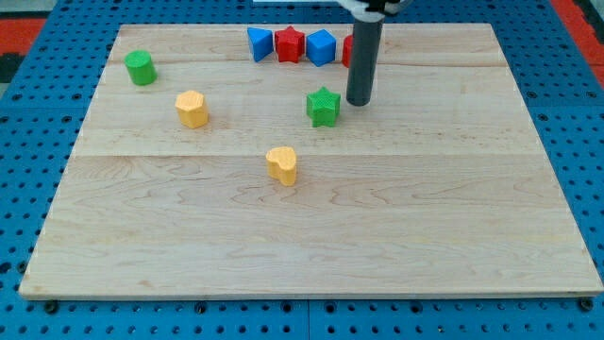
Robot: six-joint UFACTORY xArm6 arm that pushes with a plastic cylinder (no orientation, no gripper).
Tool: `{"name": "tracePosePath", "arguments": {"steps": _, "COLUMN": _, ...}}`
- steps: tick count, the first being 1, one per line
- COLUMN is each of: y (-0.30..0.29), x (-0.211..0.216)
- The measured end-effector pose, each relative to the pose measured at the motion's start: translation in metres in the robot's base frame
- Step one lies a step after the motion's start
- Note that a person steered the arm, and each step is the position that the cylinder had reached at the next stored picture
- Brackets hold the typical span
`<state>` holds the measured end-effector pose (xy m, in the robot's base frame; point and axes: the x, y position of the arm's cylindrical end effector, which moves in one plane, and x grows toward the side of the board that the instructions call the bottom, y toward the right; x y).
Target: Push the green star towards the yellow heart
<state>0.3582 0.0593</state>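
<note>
The green star sits on the wooden board, right of centre in the upper half. The yellow heart lies below and to the left of it, near the board's middle. My tip rests on the board just to the right of the green star, a small gap apart from it. The dark rod rises from there to the view's top edge.
A yellow hexagon-like block and a green cylinder lie at the upper left. A row of a blue block, a red star, a blue cube and a red block, partly hidden by the rod, stands along the top edge.
</note>
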Motion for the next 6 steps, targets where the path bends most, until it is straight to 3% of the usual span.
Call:
{"name": "tracePosePath", "arguments": {"steps": 1, "y": -0.051, "x": 0.011}}
{"name": "tracePosePath", "arguments": {"steps": 2, "y": -0.044, "x": 0.003}}
{"name": "tracePosePath", "arguments": {"steps": 3, "y": -0.082, "x": -0.016}}
{"name": "tracePosePath", "arguments": {"steps": 6, "y": -0.061, "x": -0.005}}
